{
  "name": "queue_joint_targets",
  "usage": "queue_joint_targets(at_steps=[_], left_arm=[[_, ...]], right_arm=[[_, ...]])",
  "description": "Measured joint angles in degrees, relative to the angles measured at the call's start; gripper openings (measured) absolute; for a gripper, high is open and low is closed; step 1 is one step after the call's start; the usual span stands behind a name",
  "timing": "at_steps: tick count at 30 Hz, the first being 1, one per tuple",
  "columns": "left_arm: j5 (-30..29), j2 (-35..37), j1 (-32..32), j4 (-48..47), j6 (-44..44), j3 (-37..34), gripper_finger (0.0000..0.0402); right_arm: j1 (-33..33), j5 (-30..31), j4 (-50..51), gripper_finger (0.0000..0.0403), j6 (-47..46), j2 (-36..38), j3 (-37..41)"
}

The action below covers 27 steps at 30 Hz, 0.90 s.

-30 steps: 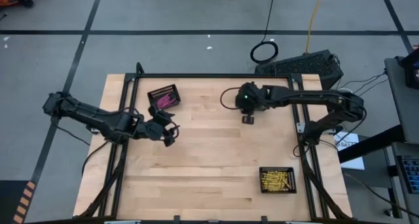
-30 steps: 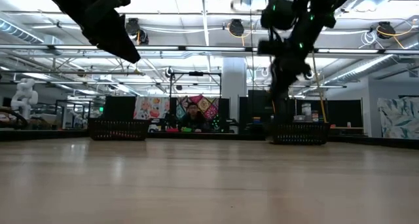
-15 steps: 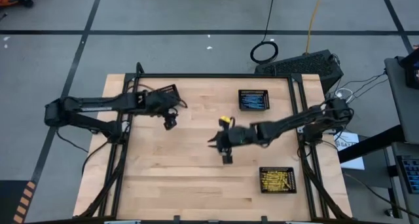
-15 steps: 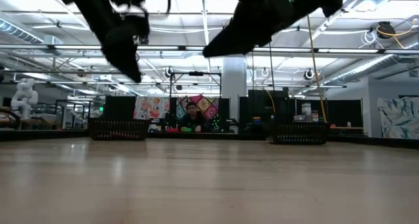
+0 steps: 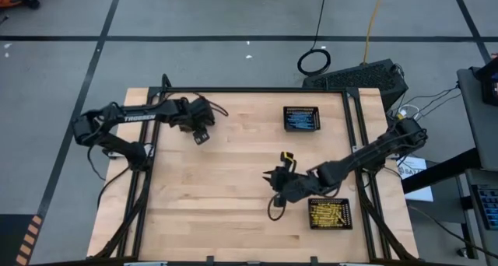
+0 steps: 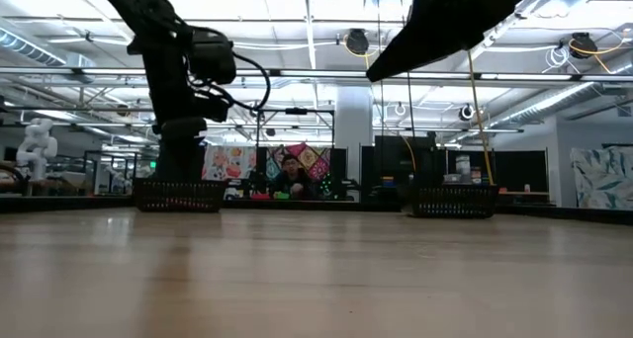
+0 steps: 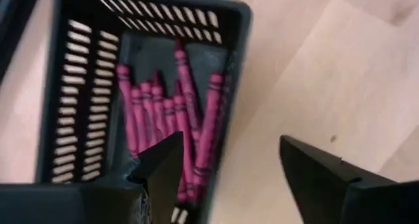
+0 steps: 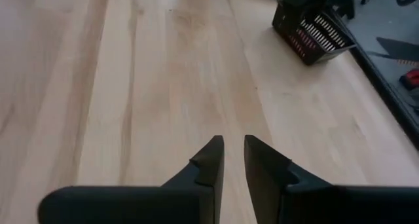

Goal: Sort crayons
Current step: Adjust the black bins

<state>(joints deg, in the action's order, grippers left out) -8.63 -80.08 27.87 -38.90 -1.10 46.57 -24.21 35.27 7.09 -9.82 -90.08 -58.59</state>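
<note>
- The crayons are all in baskets: pink crayons (image 7: 171, 129) in the far-left basket (image 7: 72, 99), blue crayons (image 5: 300, 120) in the far-right basket (image 5: 302, 118), yellow crayons (image 5: 329, 213) in the near-right basket (image 5: 330, 214). You see none loose on the table (image 5: 233, 188).
- Your left gripper (image 7: 226, 168) hangs over the pink basket's edge, jaws wide and empty. Lift straight up so you don't snag the mesh.
- Your right gripper (image 8: 234, 160) hovers beside the yellow basket, jaws nearly together, holding nothing visible.

Grey floor (image 5: 62, 71) with dark tape lines, bright ceiling lights (image 6: 297, 2)
</note>
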Motion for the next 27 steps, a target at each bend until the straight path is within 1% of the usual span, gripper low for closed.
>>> queue_joint_targets(at_steps=[3, 5, 9, 12, 14, 17, 20, 23, 24, 27], left_arm=[[3.1, 0.1, 2.3, 1.4, 3.5, 0.0, 0.0246], [4.1, 0.0, 3.2, 0.9, 5.1, 0.0, 0.0246], [3.4, -1.0, 3.3, 1.1, 6.5, 0.0, 0.0245], [1.2, -2.3, 3.1, 1.7, 6.9, 0.0, 0.023], [0.9, -3.2, 3.1, 1.6, 8.1, 0.0, 0.0209], [0.8, -3.6, 3.1, 1.7, 9.0, 0.0, 0.0161], [0.7, -3.5, 2.4, 1.5, 9.6, 0.0, 0.0098], [0.6, -2.9, 1.4, -0.7, 10.7, 0.0, 0.0028], [0.6, -2.8, 1.1, -1.6, 10.7, 0.0, 0.0014], [-0.3, -2.0, -0.2, -5.7, 12.8, 0.0, 0.0012]], right_arm=[[-0.6, 2.2, 0.0, 0.0045, -0.1, 0.0, 0.0], [-0.6, 2.2, 0.0, 0.0045, -0.9, 0.0, 0.0], [-0.7, 2.5, 0.1, 0.0045, -1.4, 0.0, 0.0], [-0.7, 2.6, 0.1, 0.0045, -1.6, 0.0, 0.0], [-0.7, 2.6, 0.1, 0.0045, -1.9, 0.0, 0.0], [-0.9, 2.6, 0.1, 0.0045, -2.7, 0.0, 0.0], [-1.1, 2.6, 0.1, 0.0045, -3.1, 0.0, 0.0], [-1.4, 2.5, 0.1, 0.0045, -3.4, 0.0, 0.0], [-1.4, 2.5, 0.1, 0.0045, -3.4, 0.0, 0.0], [-1.4, 2.2, 1.1, 0.0045, -4.0, 0.0, 0.0]])
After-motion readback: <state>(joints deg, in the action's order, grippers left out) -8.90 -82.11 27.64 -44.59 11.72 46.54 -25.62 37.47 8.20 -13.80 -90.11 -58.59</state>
